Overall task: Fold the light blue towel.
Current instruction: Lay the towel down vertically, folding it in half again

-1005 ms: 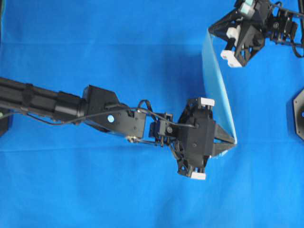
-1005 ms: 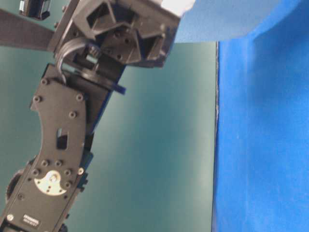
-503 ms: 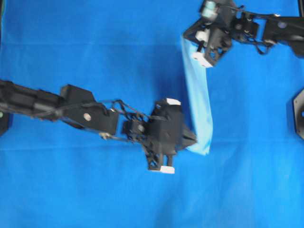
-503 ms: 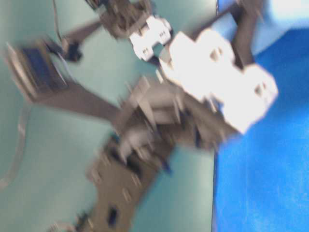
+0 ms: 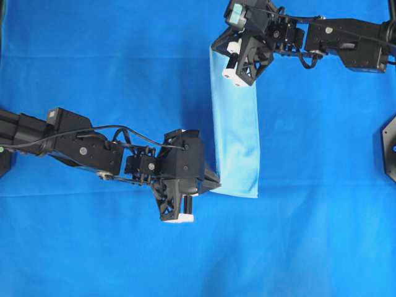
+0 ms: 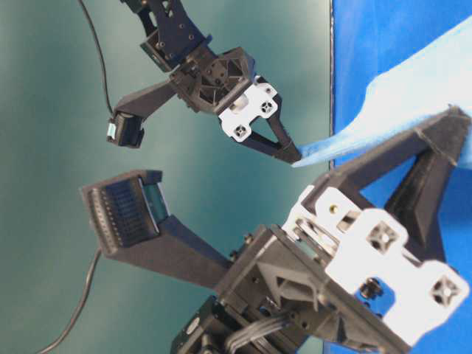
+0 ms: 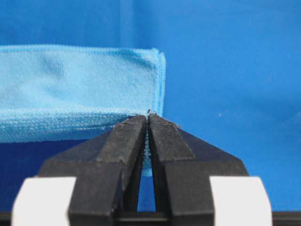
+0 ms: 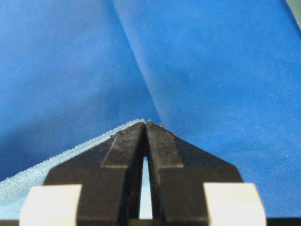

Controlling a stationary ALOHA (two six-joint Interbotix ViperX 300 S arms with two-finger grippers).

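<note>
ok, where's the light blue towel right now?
Overhead view: the light blue towel is a narrow strip right of centre over the dark blue sheet, pinched at its upper end by the right tool and at its lower-left corner by the left tool.

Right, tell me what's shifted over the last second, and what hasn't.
Both claws swept to the overhead view's left, dragging the light blue towel with them: the left claw carried its near corner, the right claw its far corner. The towel, then seen nearly edge-on, now shows a broad strip. Both stay shut on it; the darker blue sheet is unchanged.
</note>
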